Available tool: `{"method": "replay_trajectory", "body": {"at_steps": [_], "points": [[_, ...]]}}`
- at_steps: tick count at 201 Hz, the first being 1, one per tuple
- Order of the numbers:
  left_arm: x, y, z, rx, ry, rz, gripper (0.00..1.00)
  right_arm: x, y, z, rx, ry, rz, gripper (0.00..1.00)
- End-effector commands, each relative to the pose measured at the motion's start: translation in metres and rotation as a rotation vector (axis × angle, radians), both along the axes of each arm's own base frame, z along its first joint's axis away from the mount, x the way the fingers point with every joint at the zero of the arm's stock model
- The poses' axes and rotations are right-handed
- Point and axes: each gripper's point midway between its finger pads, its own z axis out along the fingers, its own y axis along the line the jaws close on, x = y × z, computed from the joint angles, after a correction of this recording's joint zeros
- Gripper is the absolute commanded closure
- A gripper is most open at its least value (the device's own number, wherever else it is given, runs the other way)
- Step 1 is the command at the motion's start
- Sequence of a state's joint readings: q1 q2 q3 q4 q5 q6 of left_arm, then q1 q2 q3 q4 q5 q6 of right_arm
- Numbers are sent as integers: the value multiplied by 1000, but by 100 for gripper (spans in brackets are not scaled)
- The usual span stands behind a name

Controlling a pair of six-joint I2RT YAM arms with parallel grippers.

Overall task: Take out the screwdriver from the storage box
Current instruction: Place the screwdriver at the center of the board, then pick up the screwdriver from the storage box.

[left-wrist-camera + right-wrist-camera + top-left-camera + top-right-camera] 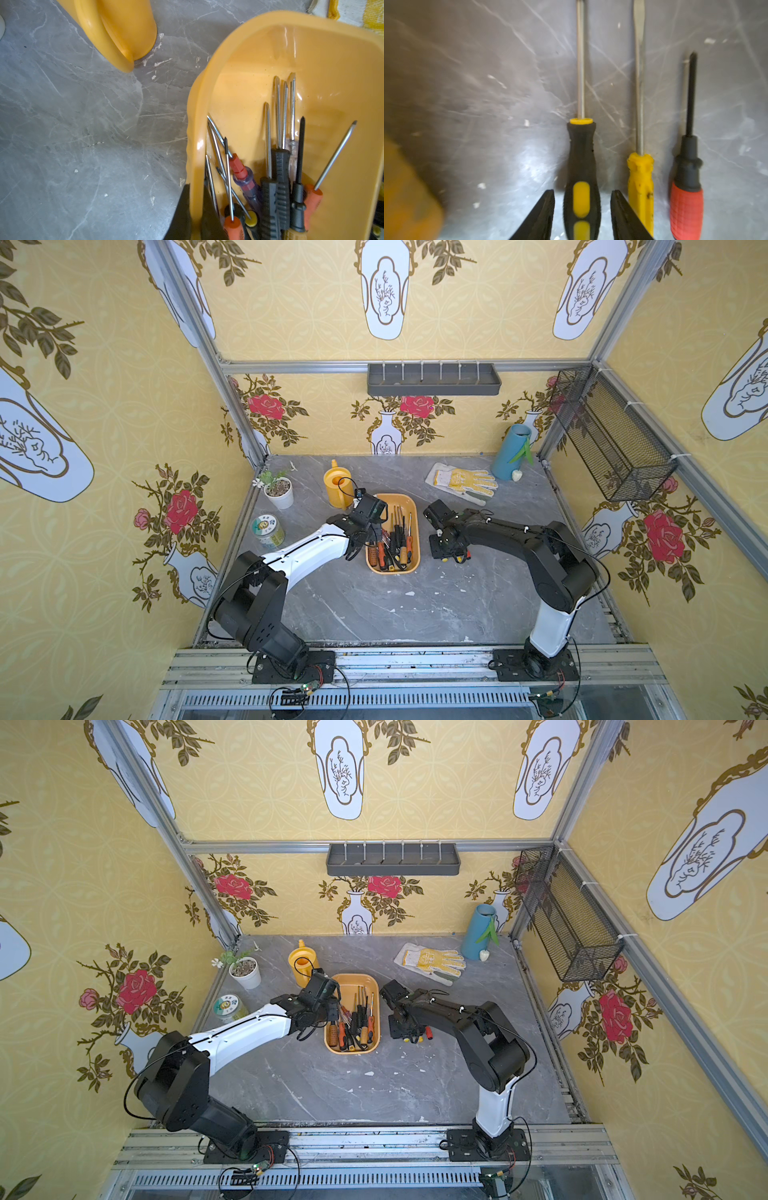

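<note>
Your right gripper (582,195) has its fingers parted on either side of the black-and-yellow screwdriver (581,149), clear of its handle. That screwdriver lies flat on the grey table (477,93) beside a yellow screwdriver (640,176) and a red-and-black one (686,197). Your left gripper (195,220) is pinched tight on the side rim of the storage box (270,41), which sits mid-table with more screwdrivers (278,187) inside.

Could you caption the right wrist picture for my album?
Right gripper open around the black-and-yellow screwdriver; yellow screwdriver and red screwdriver lie alongside on the table.
</note>
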State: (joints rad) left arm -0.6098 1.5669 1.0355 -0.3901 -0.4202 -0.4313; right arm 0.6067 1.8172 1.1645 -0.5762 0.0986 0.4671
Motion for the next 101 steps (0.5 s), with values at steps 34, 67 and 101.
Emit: {"method": "replay_trajectory", "body": {"at_steps": [34, 67, 101], "points": [[7, -5, 2, -45, -45, 15, 100, 15, 13, 62, 107, -165, 8, 46], [7, -7, 5, -56, -50, 11, 100, 21, 34, 102, 252, -255, 56, 43], [7, -10, 8, -91, -65, 6, 100, 21, 63, 120, 338, -267, 138, 41]]}}
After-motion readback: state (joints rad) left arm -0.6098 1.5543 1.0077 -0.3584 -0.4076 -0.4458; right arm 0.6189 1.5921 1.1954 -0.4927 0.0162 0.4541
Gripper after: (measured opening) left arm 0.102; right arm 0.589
